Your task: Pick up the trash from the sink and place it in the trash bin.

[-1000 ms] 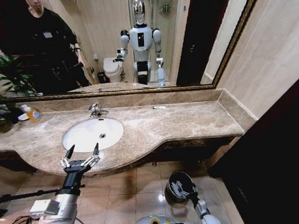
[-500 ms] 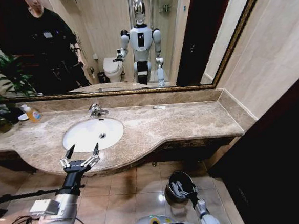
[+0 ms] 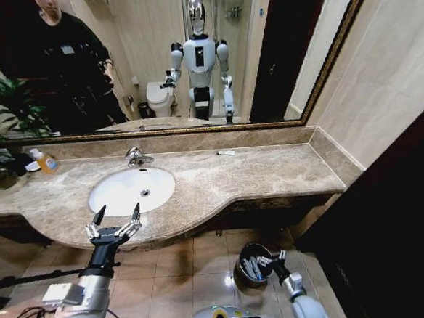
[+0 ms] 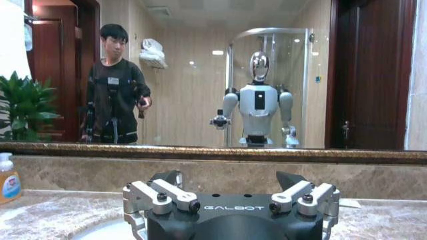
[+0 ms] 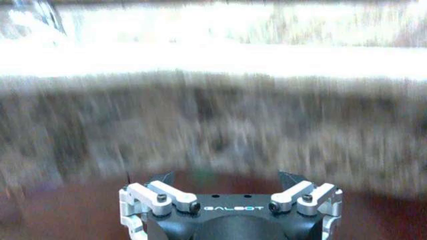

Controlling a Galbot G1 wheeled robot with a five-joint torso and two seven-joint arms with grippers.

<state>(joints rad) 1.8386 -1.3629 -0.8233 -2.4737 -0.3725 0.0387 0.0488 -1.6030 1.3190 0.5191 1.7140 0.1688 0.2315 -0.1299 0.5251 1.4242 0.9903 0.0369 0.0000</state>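
You have the sink (image 3: 131, 190) set in the left part of the counter (image 3: 257, 174), faucet (image 3: 135, 157) at its far rim. The soap bottle (image 3: 46, 162) stands far left. The left gripper (image 3: 115, 218) hovers at the counter's near edge. The trash bin (image 3: 250, 265) sits on the floor, near right, the right gripper (image 3: 270, 260) just beside it.

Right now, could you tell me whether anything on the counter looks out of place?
A small white item lies alone on the marble counter, right of the sink. Otherwise nothing looks spilled or damaged.
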